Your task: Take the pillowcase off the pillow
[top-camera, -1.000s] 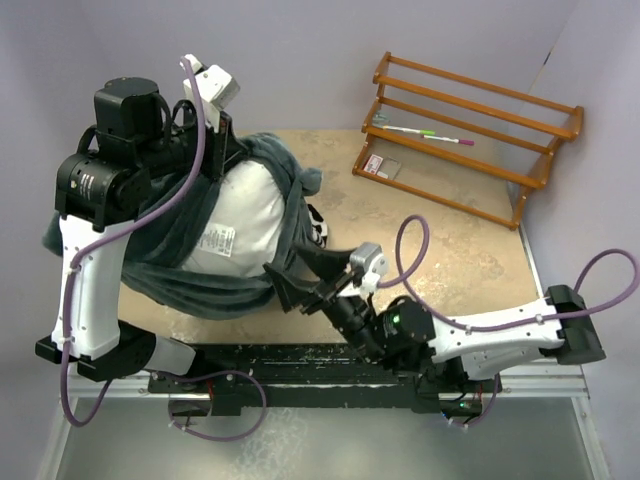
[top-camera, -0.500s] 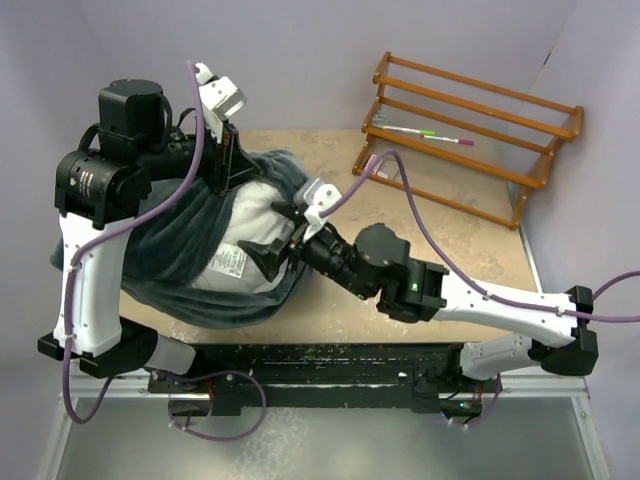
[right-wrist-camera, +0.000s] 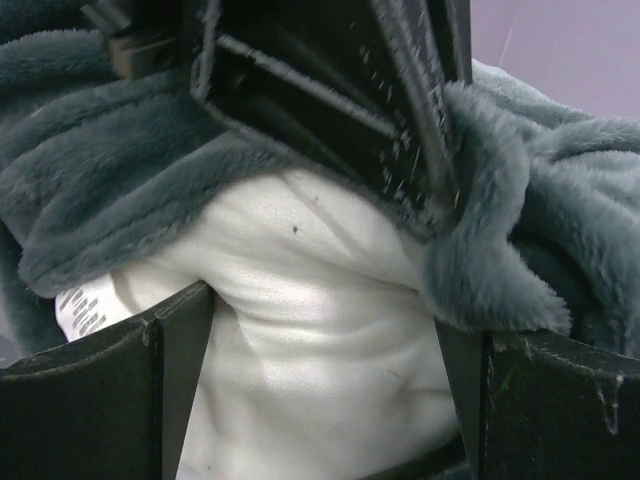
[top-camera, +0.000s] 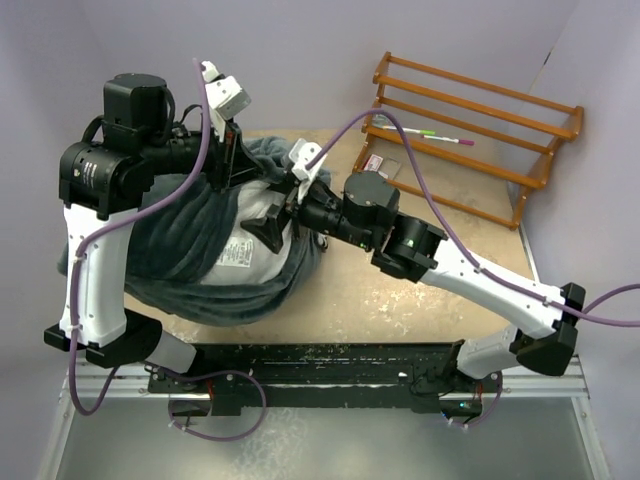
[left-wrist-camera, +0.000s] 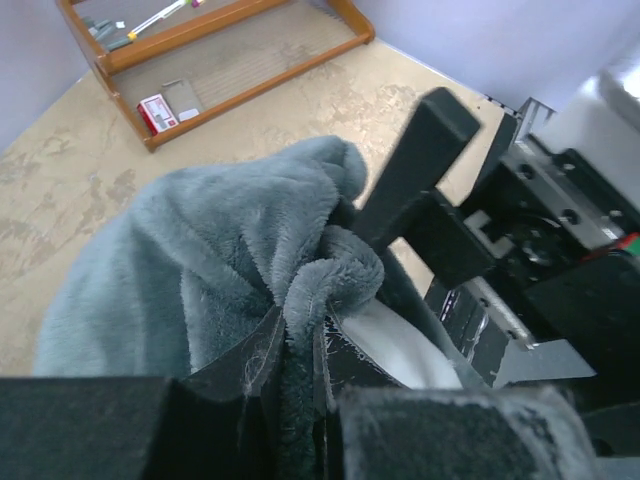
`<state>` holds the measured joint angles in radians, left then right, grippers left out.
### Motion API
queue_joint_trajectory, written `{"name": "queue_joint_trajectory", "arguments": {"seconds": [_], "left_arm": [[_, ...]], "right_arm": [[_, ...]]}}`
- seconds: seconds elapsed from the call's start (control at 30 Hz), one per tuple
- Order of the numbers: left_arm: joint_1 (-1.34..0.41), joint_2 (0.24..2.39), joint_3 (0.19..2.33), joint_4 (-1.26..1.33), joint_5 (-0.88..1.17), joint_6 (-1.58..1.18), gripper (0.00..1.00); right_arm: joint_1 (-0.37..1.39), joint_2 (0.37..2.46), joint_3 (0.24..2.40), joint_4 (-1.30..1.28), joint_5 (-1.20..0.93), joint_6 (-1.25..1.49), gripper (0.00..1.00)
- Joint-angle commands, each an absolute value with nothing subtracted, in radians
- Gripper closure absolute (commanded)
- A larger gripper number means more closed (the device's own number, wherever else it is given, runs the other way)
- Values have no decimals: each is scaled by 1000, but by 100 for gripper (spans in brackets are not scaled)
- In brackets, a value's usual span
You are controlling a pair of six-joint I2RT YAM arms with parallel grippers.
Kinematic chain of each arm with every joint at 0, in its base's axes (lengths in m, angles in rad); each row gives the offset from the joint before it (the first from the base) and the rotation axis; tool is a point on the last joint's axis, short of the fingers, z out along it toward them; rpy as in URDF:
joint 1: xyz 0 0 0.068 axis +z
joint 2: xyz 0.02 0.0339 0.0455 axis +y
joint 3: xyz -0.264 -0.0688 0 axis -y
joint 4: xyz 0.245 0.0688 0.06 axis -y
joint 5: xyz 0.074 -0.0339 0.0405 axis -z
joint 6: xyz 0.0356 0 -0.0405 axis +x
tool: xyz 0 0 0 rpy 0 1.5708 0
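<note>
**L gripper (left-wrist-camera: 297, 355) pinching pillowcase (top-camera: 175, 250), R gripper (top-camera: 283, 218) spread**

Pillowcase is held up grey-side-out above table's (top-camera: 420, 280) left half, 1 fold clamped by L gripper. White pillow (top-camera: 250, 235) is poking from its opening; R gripper fingers (right-wrist-camera: 90, 400) are straddling it, wide apart.
</note>
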<state>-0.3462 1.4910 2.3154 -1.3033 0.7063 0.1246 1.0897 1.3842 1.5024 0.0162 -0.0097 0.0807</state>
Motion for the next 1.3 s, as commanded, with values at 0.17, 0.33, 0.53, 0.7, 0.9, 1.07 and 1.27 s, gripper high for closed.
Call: {"name": "queue_joint_trajectory", "arguments": {"seconds": [0.17,0.33,0.53,0.7,0.9,1.07,1.27], "left_arm": [[-344,1496,2347,-1391,812,144,100],[-344,1485,2363,-1336,608,158,100],[-344,1421,2294,-1088,316,200,100],[-344,1391,2232,-978,212,277,100],[-344,1347,2133,-891,101,330,100],[-344,1319,2024,-831,54,309,100],[-344,1308,1903,-787,-93,337,100]], "right_arm": [[1051,1475,1517,188,-43,79,70],[1088,1373,1395,370,-18,65,100],[1239,1295,1263,419,117,-6,100],[1376,1271,1154,523,301,-59,100],[1538,1295,1100,631,518,-217,100],[1708,1361,1098,801,685,-455,100],[1791,1294,987,1068,816,-543,100]]}}
